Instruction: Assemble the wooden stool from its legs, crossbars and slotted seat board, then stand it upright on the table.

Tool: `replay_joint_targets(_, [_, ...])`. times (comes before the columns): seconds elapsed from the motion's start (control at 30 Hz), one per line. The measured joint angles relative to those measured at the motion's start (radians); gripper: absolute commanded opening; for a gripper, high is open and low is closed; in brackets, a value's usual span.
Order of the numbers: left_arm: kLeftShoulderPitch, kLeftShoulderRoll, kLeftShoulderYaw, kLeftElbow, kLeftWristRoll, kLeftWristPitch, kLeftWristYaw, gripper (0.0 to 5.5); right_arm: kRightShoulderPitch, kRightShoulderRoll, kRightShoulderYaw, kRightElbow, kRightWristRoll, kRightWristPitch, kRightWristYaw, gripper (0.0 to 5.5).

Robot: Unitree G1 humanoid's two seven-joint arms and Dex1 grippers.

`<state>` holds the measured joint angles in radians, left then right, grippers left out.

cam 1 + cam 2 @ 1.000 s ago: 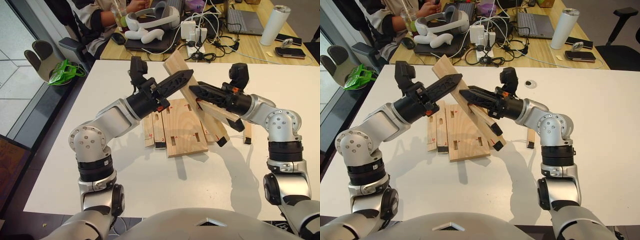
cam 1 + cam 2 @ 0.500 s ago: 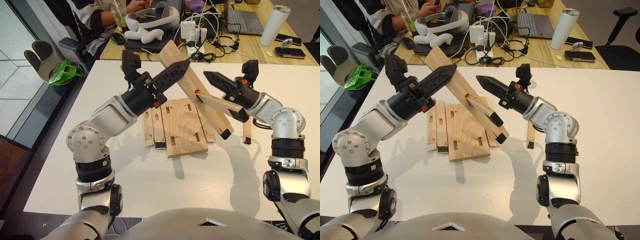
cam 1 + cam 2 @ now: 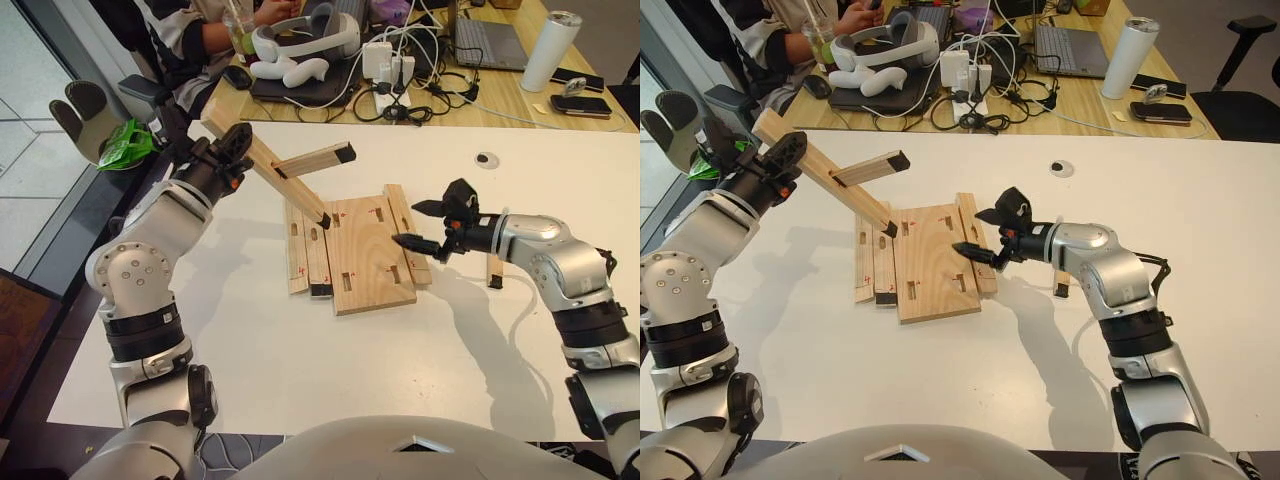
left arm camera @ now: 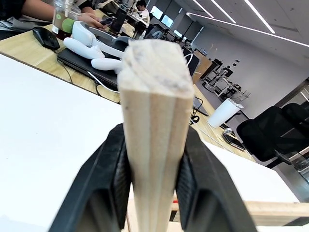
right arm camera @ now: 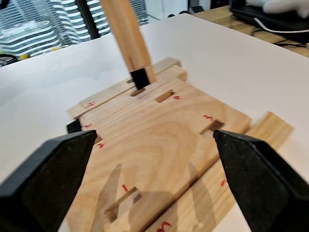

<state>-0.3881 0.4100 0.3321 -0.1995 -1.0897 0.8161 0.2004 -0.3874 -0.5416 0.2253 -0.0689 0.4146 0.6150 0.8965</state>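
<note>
White table carries the slotted seat board, which lies flat near the middle. Two loose pieces lie against its left edge, one more along its right edge, and another lies apart beside the right forearm. The left gripper is closed tight on the upper part of a leg, which is tilted. A crossbar sticks out from this leg. The leg's black lower end is at a slot near the board's far left corner; whether it is inside, I cannot tell. The right gripper hovers over the board's right edge, fingers spread wide and holding nothing
</note>
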Motion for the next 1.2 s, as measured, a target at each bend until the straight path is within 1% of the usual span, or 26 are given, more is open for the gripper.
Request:
replay_joint_targets(0.1, [-0.016, -0.028, -0.034, -0.013, 0.037, 0.024, 0.041, 1.02, 0.04, -0.049, 0.056, -0.13, 0.011, 0.0, 0.099, 4.54])
replay_joint_targets(0.27, [-0.05, -0.056, -0.06, -0.014, 0.074, 0.043, 0.054, 1.02, 0.074, -0.107, 0.16, -0.22, -0.065, -0.024, 0.16, 4.54])
replay_joint_targets(0.4, [-0.077, -0.069, -0.081, -0.006, 0.13, 0.048, 0.059, 1.02, 0.072, -0.131, 0.304, -0.272, -0.238, -0.103, 0.15, 4.54])
replay_joint_targets(0.47, [-0.096, -0.077, -0.097, 0.006, 0.173, 0.052, 0.063, 1.02, 0.07, -0.091, 0.345, -0.268, -0.327, -0.113, 0.072, 4.54])
replay_joint_targets(0.53, [-0.109, -0.088, -0.119, 0.007, 0.207, 0.058, 0.064, 1.02, 0.073, -0.052, 0.366, -0.278, -0.365, -0.103, 0.026, 4.54])
replay_joint_targets(0.73, [-0.117, -0.134, -0.128, -0.014, 0.272, 0.077, 0.086, 1.02, 0.134, -0.064, 0.413, -0.361, -0.401, -0.044, 0.025, 4.54])
replay_joint_targets(0.97, [-0.168, -0.215, -0.074, 0.041, 0.297, 0.097, 0.142, 1.02, 0.144, -0.031, 0.44, -0.367, -0.433, 0.002, -0.01, 4.54])
replay_joint_targets(1.1, [-0.179, -0.225, -0.041, 0.055, 0.297, 0.116, 0.151, 1.02, 0.145, -0.019, 0.442, -0.366, -0.443, 0.007, -0.021, 4.54])
replay_joint_targets(1.2, [-0.179, -0.226, -0.042, 0.052, 0.318, 0.121, 0.147, 1.02, 0.145, -0.01, 0.442, -0.361, -0.452, 0.007, -0.038, 4.54])
